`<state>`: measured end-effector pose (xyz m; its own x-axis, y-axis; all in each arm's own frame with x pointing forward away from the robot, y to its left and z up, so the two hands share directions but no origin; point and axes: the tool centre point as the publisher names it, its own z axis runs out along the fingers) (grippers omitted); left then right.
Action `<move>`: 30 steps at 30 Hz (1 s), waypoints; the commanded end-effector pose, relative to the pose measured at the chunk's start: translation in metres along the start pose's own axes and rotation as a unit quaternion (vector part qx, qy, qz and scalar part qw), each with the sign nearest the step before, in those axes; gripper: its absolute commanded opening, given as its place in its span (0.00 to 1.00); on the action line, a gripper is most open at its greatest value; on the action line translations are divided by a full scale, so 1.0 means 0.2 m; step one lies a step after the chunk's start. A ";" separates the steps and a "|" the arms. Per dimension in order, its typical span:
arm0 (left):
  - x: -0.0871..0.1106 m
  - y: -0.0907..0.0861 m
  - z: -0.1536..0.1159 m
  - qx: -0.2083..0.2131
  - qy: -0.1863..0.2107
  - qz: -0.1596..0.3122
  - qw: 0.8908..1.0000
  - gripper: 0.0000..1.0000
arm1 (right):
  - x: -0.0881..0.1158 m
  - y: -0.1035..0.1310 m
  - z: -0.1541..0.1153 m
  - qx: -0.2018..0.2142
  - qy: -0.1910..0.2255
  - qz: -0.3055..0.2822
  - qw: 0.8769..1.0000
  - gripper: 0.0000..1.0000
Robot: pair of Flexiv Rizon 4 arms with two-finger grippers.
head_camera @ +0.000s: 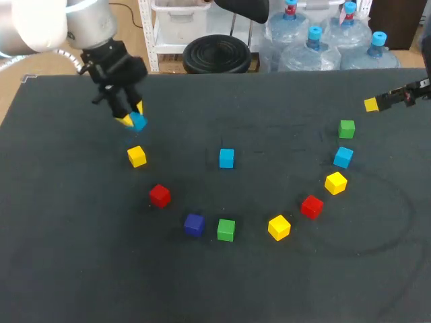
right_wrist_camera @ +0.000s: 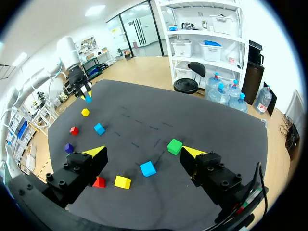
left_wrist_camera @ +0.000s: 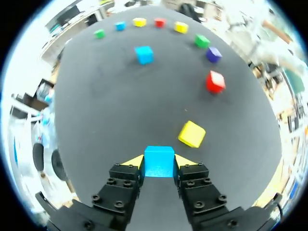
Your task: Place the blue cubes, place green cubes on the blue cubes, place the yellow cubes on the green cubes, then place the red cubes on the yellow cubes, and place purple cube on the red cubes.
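Nothing is standing on anything yet. All 11 cubes I am counting are single, so by my reckoning the job is only just beginning, at the blue layer.

Nearest, the purple cube [head_camera: 194, 224] is sitting just beside the near green cube [head_camera: 226, 229], with the near yellow cube [head_camera: 279, 227] off to their right. A little farther, the right red cube [head_camera: 312, 206] is lying close to that yellow one, and the left red cube [head_camera: 159, 195] is sitting apart on the left. Farther again, the right yellow cube [head_camera: 335, 182] and the right blue cube [head_camera: 343, 157] are lining up toward the far green cube [head_camera: 347, 128]. The middle blue cube [head_camera: 226, 158] is resting alone, and the left yellow cube [head_camera: 137, 156] is lying over at the left.

At the far left, the left gripper [left_wrist_camera: 159, 163] is pinching the held blue cube [head_camera: 139, 122], 1 yellow tip pressing on each side. The cube is clear of the table. At the far right, the right gripper [right_wrist_camera: 142, 150] is hovering with its fingers spread wide and nothing between them.

So every layer is waiting to be built — 3 blues to set down, then green, yellow, red and purple on top.

The tabletop [head_camera: 81, 282] is showing dark and matte, with a faint pale arc curving across its near right and some faint dashes near the middle.
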<state>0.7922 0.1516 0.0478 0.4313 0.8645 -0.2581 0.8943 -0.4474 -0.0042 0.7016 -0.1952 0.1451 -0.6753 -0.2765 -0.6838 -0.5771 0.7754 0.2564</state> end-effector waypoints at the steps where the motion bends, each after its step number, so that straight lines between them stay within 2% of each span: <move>1: -0.03 0.05 -0.04 -0.016 -0.009 -0.045 0.999 0.00 | 0.00 -0.01 0.01 -0.002 -0.001 -0.001 1.000 1.00; 8: -0.13 0.09 -0.07 -0.046 -0.039 -0.118 0.991 0.00 | 0.00 -0.01 0.01 -0.002 -0.001 -0.001 1.000 1.00; 18: -0.30 0.06 -0.06 -0.068 -0.091 -0.157 0.981 0.00 | 0.00 -0.01 0.01 -0.002 -0.001 -0.001 1.000 1.00; 25: -0.37 0.02 -0.06 -0.084 -0.121 -0.168 0.975 0.00 | 0.00 -0.01 0.01 -0.002 -0.001 -0.001 1.000 1.00; 28: -0.40 0.01 -0.05 -0.103 -0.121 -0.178 0.971 0.00 | 0.00 -0.01 0.01 -0.002 -0.001 -0.001 1.000 1.00; 30: -0.42 0.01 -0.04 -0.117 -0.121 -0.204 0.964 0.00 | 0.00 -0.01 0.01 -0.002 -0.001 -0.001 1.000 1.00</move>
<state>0.7711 0.0823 0.0795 0.0484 0.8661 -0.4975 0.9966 -0.0749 -0.0334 0.7016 -0.1952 0.1451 -0.6753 -0.2766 -0.6837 -0.5771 0.7754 0.2563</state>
